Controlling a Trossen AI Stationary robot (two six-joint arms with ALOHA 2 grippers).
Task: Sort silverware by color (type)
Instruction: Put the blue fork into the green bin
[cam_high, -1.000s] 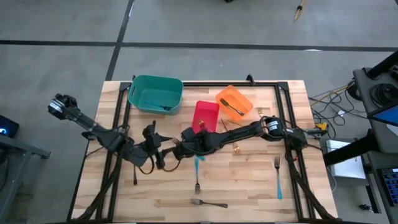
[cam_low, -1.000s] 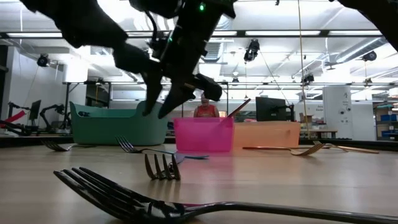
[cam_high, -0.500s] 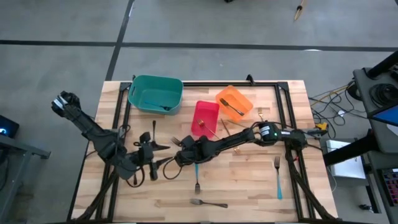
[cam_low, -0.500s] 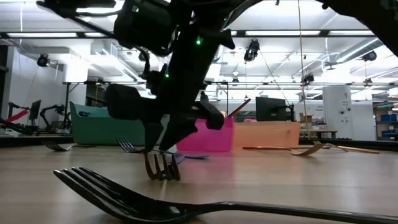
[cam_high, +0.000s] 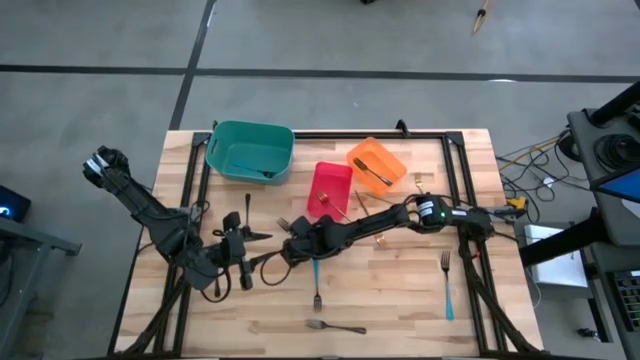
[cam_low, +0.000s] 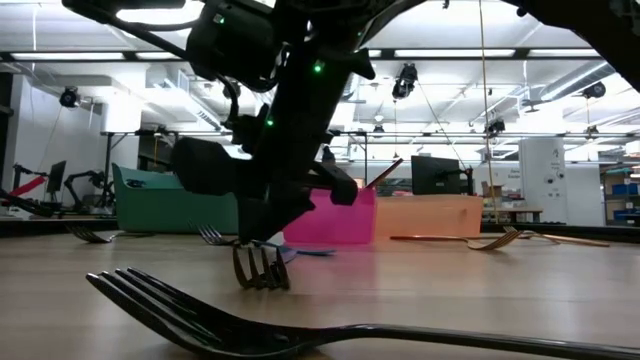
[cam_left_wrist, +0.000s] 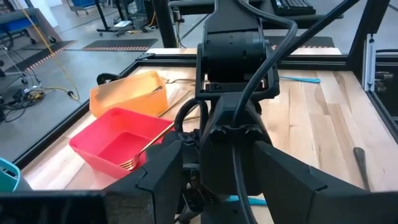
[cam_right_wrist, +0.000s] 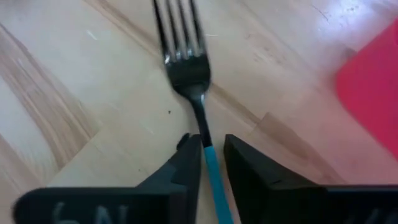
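Observation:
A fork with a light-blue handle lies on the wooden table, its tines toward the back left. My right gripper reaches in from the right to mid-table and is shut on the fork's handle. My left gripper hovers open just left of it, with nothing between its fingers. Another light-blue-handled fork lies at the right. A dark fork lies near the front edge. My right gripper pinches the light-blue handle between its two fingers, just behind the fork's dark neck. The fingers slant down from the far right and lie across the handle. The fork lies flat on the table, its tines curving up.
At the back stand a teal bin, a red bin with a gold fork leaning out, and an orange bin holding a dark fork. More forks lie by the left arm and right of centre.
My right gripper has come almost straight down onto the light-blue-handled fork, and its fingers have drawn together on the handle. My left gripper has pulled back toward the near-left edge. The fork has stayed on the table.

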